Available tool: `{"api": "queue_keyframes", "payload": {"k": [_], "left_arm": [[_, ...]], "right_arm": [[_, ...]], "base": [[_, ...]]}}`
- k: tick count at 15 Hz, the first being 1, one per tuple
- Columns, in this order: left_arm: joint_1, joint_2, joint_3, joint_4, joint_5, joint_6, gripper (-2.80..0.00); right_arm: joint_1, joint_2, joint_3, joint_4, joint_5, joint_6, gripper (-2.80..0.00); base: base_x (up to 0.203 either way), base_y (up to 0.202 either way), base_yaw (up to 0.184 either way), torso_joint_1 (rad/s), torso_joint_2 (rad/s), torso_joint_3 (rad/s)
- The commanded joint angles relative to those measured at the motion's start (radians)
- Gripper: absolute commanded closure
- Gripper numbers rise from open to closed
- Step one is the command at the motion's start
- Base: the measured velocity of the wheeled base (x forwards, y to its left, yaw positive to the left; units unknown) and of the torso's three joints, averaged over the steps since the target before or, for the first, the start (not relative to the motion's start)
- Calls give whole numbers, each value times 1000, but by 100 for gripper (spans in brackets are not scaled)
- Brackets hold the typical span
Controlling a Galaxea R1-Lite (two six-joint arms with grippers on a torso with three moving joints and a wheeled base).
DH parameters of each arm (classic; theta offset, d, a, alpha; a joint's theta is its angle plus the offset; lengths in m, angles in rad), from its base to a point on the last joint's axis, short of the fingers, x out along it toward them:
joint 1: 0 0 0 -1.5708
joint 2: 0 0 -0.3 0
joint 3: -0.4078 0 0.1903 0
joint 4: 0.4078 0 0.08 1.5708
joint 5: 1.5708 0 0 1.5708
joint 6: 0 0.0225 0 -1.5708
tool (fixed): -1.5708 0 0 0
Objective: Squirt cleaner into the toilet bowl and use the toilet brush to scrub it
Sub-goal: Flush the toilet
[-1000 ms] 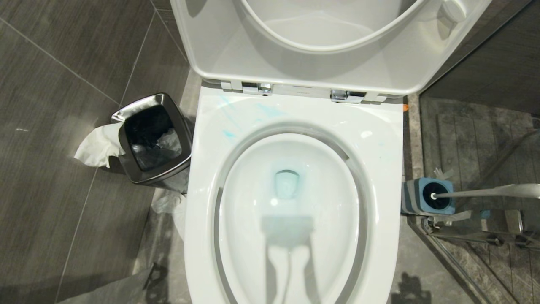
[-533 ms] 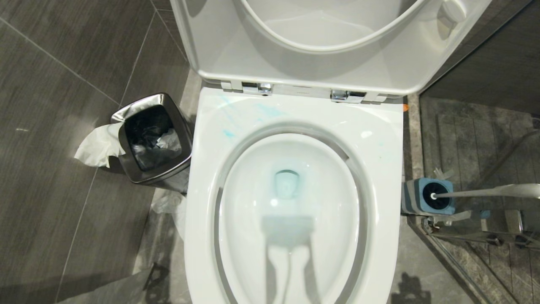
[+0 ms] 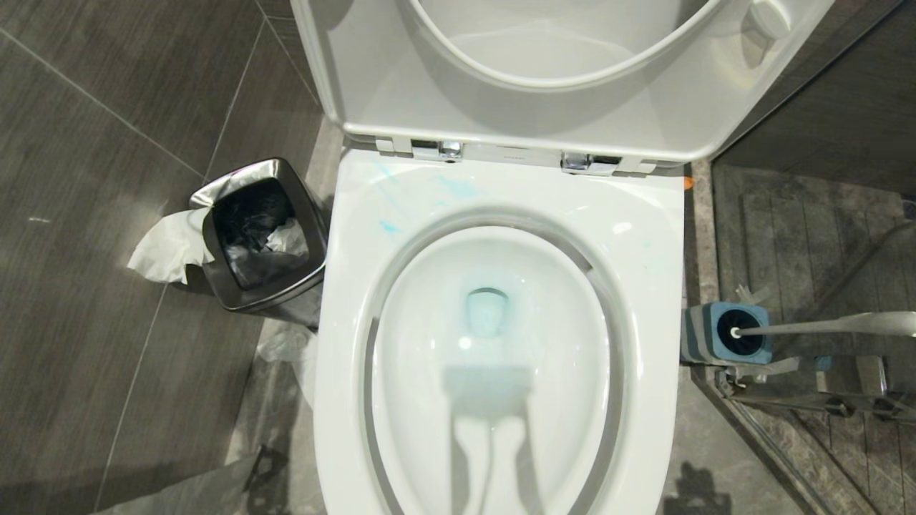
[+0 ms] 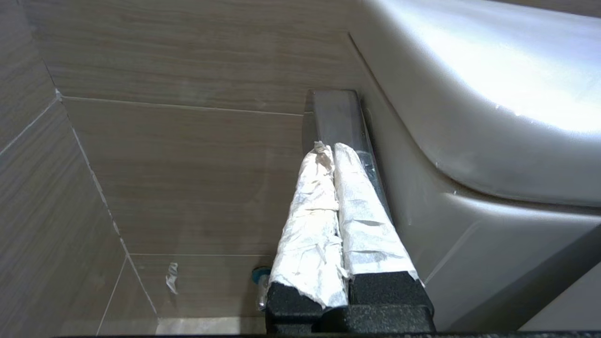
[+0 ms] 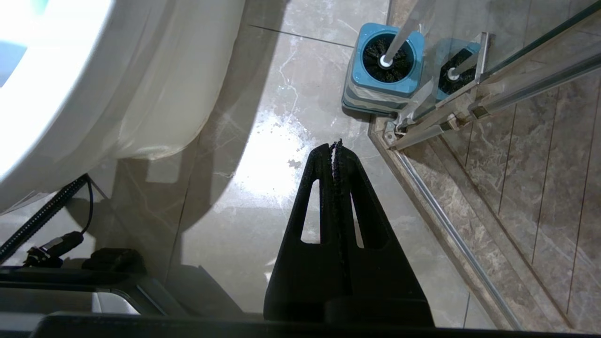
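The white toilet bowl (image 3: 644,286) stands with seat and lid raised. Pale blue cleaner (image 3: 388,227) streaks the back left of the rim and tints the water at the bottom. The toilet brush (image 3: 830,325) stands in its blue holder (image 3: 730,336) on the floor to the right, its white handle leaning away. Neither gripper shows in the head view. My left gripper (image 4: 332,149), fingers wrapped in white, is shut on nothing beside the toilet's tank. My right gripper (image 5: 336,145) is shut and empty above the floor, short of the brush (image 5: 401,33) and holder (image 5: 387,61).
A chrome waste bin (image 3: 215,214) with a black liner stands left of the bowl, white tissue (image 3: 164,247) hanging at its side. A glass shower screen and metal rail (image 5: 469,108) run right behind the holder.
The crumpled contents of the waste bin look the same. The bowl, the brush and its holder have not moved.
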Motion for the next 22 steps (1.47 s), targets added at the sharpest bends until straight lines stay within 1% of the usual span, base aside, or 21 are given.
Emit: {"api": "queue_keyframes", "payload": {"k": [1,2,3,16,19,22], "left_arm": [[-1,9,70,16,3,18,0],[-1,5,106,42,4,40,0],[-2,9,116,62,6,53,0],[-21,11,108,62,5,59,0],[-23,-40,94,75,5,65,0],[-21,-140,59,138,7,70,0]], "right_arm": [[0,1,0,0,1,0,0],[0,1,0,0,1,0,0],[0,1,0,0,1,0,0],[0,1,0,0,1,0,0],[0,1,0,0,1,0,0],[0,1,0,0,1,0,0]], "base": [[0,0,0,0,0,0],[0,0,0,0,0,0],[0,0,0,0,0,0],[0,0,0,0,0,0],[0,0,0,0,0,0],[0,0,0,0,0,0]]}}
